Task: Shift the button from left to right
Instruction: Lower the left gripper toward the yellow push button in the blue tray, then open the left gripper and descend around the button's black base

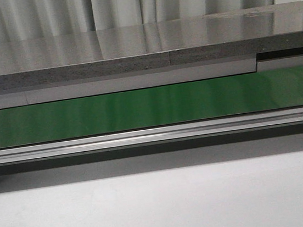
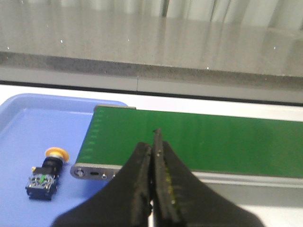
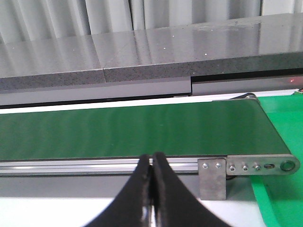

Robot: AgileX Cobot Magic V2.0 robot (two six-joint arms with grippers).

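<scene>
The button [image 2: 45, 171], a yellow-orange head on a black body with a green mark, lies on its side in a blue tray [image 2: 28, 127] beside the left end of the green conveyor belt [image 2: 199, 139]. It shows only in the left wrist view. My left gripper [image 2: 154, 142] is shut and empty, to the right of the button and apart from it, over the belt's near edge. My right gripper [image 3: 152, 158] is shut and empty, over the near rail of the belt [image 3: 132, 130]. Neither gripper shows in the front view.
The belt [image 1: 151, 107] runs across the front view with an aluminium rail [image 1: 154, 135] along its near side. A grey stone shelf [image 1: 143, 42] runs behind it. A metal bracket [image 3: 212, 178] and a green surface [image 3: 279, 198] sit at the belt's right end.
</scene>
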